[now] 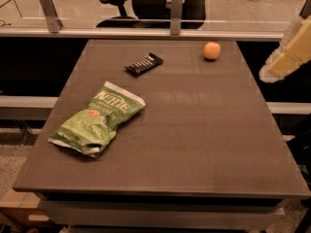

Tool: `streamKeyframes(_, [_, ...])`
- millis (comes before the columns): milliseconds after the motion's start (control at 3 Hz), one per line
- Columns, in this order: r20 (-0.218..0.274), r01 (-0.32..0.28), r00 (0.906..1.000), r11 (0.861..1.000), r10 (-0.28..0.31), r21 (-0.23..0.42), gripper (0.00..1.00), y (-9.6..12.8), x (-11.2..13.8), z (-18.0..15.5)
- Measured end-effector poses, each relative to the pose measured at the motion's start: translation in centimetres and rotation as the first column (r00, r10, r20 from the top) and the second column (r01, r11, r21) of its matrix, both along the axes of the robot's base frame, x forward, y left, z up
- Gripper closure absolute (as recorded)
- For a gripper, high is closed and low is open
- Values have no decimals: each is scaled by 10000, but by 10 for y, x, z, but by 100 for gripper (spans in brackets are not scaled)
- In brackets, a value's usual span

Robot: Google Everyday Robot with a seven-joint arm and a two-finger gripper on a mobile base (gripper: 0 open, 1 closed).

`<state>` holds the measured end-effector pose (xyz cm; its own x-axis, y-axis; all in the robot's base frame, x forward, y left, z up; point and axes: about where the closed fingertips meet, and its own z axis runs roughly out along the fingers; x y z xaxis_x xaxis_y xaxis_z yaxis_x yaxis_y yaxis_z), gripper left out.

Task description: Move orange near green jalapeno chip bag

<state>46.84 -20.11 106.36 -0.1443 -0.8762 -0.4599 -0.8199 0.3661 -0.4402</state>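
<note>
Small round orange far right on dark desk, crinkled green chip bag well apart. Cream hand off right edge; can't tell if open or closed.

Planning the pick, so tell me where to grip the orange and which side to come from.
Probably grip the orange across its widest middle, coming down from above: it is round, and sits apart from the black snack bar. The end effector is beyond the table's right edge.
</note>
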Motion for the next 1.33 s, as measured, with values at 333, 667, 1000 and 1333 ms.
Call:
streamKeyframes(333, [92,74,9999,9907,-87,1355,0,-4,26,-2])
streamKeyframes(667, [31,315,9994,9727,-331,2301,0,-10,55,-10])
streamKeyframes(1000, [-18,313,9995,9707,-317,2382,0,-9,58,-13])
streamKeyframes(1333, [-181,351,9993,9768,-320,2111,0,-8,63,-13])
